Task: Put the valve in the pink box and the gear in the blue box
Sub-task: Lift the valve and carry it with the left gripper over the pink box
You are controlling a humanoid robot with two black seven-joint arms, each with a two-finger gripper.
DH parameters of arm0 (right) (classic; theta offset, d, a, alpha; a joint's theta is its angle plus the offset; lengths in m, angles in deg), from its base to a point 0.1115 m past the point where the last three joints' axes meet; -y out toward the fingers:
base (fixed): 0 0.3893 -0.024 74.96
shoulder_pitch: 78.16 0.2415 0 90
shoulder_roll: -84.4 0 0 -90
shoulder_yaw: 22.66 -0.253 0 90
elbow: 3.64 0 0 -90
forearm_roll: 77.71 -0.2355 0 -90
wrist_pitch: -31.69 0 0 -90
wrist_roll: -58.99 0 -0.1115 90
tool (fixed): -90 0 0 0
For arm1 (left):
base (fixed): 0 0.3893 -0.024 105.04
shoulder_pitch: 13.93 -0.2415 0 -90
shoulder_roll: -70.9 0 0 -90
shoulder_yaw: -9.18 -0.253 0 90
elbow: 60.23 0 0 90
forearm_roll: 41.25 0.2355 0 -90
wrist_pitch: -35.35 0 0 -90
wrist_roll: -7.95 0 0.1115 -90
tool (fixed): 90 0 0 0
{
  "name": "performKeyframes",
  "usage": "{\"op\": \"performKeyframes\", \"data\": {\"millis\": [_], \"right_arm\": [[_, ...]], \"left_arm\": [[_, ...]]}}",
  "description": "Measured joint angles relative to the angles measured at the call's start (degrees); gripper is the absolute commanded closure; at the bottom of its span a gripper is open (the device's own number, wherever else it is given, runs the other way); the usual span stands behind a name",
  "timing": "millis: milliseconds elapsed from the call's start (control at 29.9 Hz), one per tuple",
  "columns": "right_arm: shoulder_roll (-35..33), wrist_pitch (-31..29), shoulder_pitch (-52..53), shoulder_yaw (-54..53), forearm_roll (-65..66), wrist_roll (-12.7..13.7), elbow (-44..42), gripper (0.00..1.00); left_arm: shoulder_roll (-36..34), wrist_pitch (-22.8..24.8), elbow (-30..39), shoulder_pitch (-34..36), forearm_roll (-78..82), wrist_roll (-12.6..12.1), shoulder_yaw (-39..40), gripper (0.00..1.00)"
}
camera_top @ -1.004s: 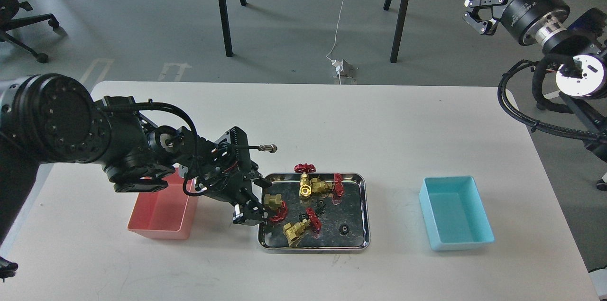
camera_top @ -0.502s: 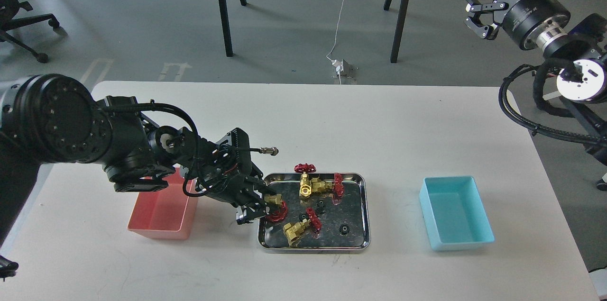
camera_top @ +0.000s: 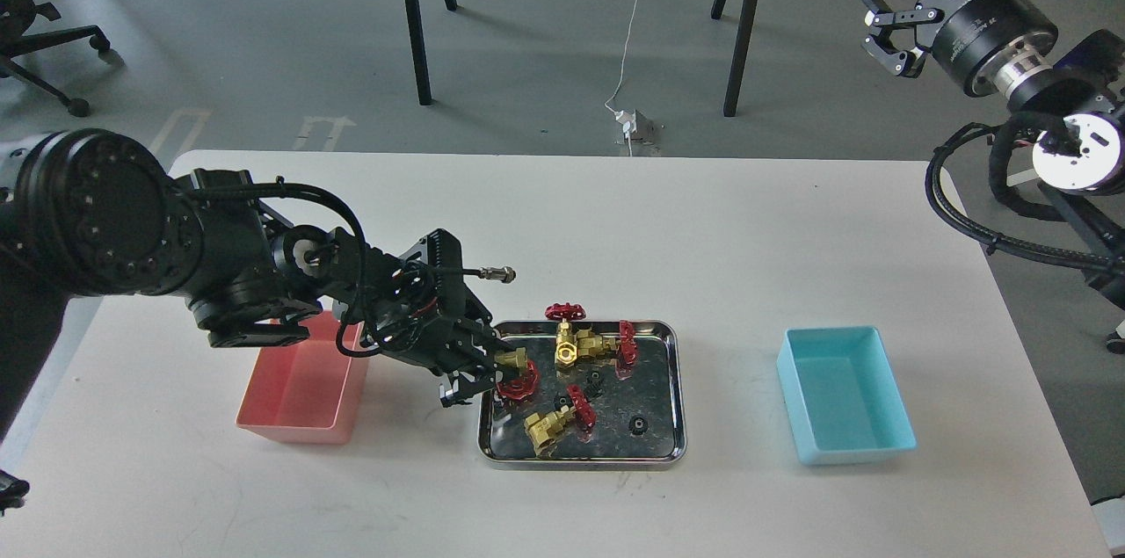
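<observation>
A steel tray (camera_top: 673, 382) in the table's middle holds several brass valves with red handwheels and a few tiny black gears (camera_top: 637, 426) (camera_top: 595, 380). My left gripper (camera_top: 486, 375) is shut on a valve (camera_top: 517, 373) at the tray's left edge and holds it slightly above the tray. Other valves lie at the tray's back (camera_top: 580, 345) and front (camera_top: 555, 423). The pink box (camera_top: 303, 387) stands left of the tray, partly behind my left arm. The blue box (camera_top: 842, 393) stands right of the tray and looks empty. My right gripper (camera_top: 883, 18) is open, high up at the far right off the table.
The white table's far edge (camera_top: 562, 157) has metal legs and cables on the floor behind it. My right arm's cable loops (camera_top: 967, 206) hang over the table's right edge. A small connector plug (camera_top: 501, 275) sticks out from my left wrist.
My left gripper has closed on the valve at the tray's left edge and raised it slightly up and to the right. The right gripper has barely moved.
</observation>
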State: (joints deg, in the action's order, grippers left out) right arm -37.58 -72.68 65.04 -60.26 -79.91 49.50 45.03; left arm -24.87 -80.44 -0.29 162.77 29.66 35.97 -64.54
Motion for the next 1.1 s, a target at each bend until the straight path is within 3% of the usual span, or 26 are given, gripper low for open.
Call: {"op": "performKeyframes", "data": {"millis": [100,335,469,569,703,1105], "right_arm": [[0.07,0.46,0.32,-0.45,0.0,0.0,0.15,0.0],[0.9,5.48,9.73,-1.58,0.55,0.22,0.34,0.0],[2.99,9.81,14.58,2.32,1.3,0.52,-1.07,0.0],[4.8,12.82,16.65,6.38,1.39,0.82,-2.73,0.0],[6.14,13.92,17.21,8.13,1.38,0.88,-3.9,0.0],[5.8,13.58,15.44,8.51,1.23,0.77,-4.0,0.0]], "left_arm": [[-4.34,-0.99,1.9,3.69,-0.13,-0.01,2.11,0.96],[-27.41,-1.35,14.06,13.61,2.89,-0.02,6.85,0.96],[-40.28,-0.3,16.92,14.57,12.29,-0.01,6.83,0.96],[-46.19,1.13,17.18,13.43,17.14,-0.01,6.78,0.96],[-49.33,1.59,16.59,8.65,19.06,-0.01,7.04,0.96],[-49.54,1.27,12.31,-2.28,19.25,-0.03,10.6,0.95]]}}
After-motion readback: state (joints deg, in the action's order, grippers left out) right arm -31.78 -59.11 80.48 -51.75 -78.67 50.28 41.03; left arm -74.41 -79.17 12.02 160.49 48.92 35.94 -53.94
